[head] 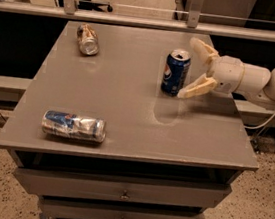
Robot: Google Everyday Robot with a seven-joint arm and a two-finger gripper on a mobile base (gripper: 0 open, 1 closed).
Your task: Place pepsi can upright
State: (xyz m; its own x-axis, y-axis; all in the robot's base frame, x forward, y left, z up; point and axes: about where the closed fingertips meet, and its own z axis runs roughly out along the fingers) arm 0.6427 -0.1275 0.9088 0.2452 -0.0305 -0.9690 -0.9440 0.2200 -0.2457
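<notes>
The pepsi can (175, 72), dark blue with a silver top, stands upright on the grey table (128, 105), right of its middle. My gripper (192, 67) is just to the right of the can, open, with its cream fingers (197, 87) spread wide and apart from the can. The white arm reaches in from the right edge.
A dented blue-and-silver can (74, 126) lies on its side near the table's front left. A brown-orange and silver can (88, 39) lies at the back left. Drawers sit below the tabletop. A metal rail (139, 20) runs behind the table.
</notes>
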